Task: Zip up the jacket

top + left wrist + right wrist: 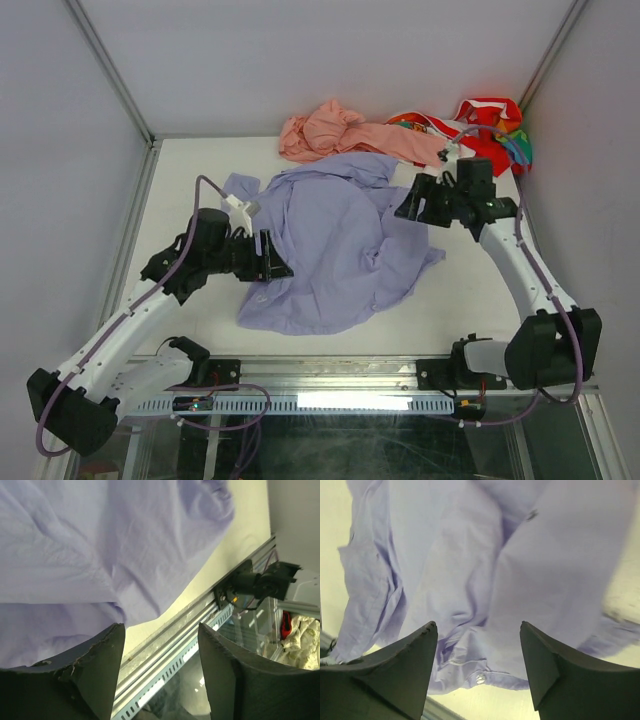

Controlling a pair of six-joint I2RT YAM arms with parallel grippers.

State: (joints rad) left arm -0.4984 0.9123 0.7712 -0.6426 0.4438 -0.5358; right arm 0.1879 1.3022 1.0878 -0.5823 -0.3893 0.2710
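The lavender jacket (335, 250) lies crumpled in the middle of the table. It fills the upper part of the left wrist view (100, 545) and most of the right wrist view (490, 575), where small buttons show but no zipper can be made out. My left gripper (275, 262) hovers at the jacket's left edge, open and empty (161, 675). My right gripper (408, 205) hovers over the jacket's upper right part, open and empty (479, 675).
A salmon-pink garment (335, 130) lies at the back, and a red-white multicoloured garment (490, 125) lies in the back right corner. A metal rail (330, 370) runs along the table's near edge. Walls enclose the table (470, 290) on three sides.
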